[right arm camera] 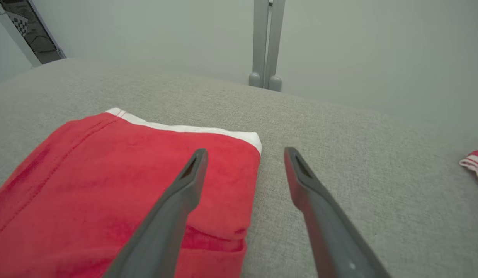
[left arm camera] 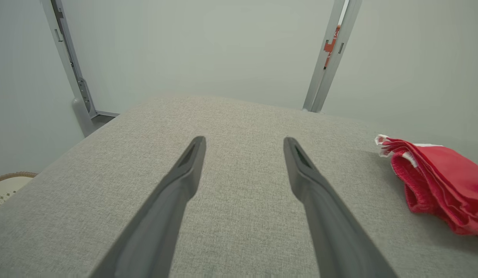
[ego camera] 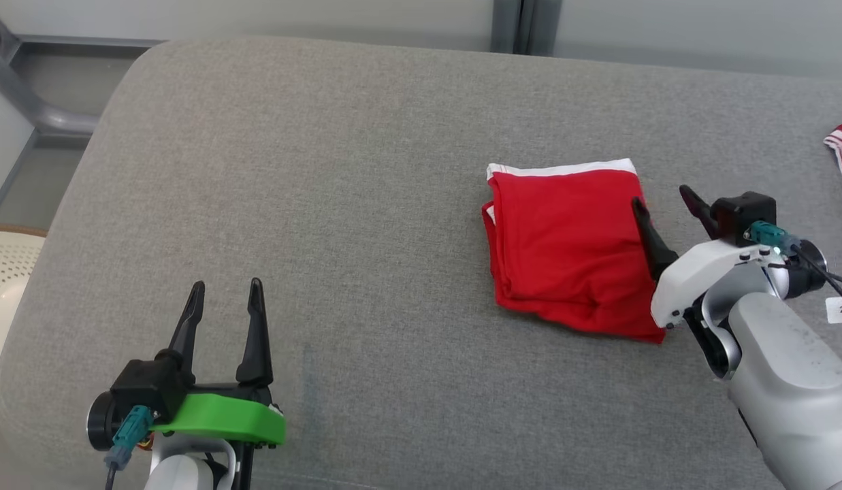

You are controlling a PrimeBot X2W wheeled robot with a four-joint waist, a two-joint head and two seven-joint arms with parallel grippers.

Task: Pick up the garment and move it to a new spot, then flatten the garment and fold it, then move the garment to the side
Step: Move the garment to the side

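Lying folded on the grey cushion [ego camera: 325, 170], the red garment [ego camera: 563, 245] sits right of centre; right hand [ego camera: 660, 195] spread and empty, 1 finger seemingly over its edge; left hand [ego camera: 227, 282] likewise spread, empty, well apart

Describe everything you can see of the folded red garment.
The red garment is soft knit cloth with a white band along its far edge, folded into a neat, roughly square stack of several layers. It lies flat on the grey cushion, toward the robot's right. The open right hand straddles its right edge; contact cannot be told.
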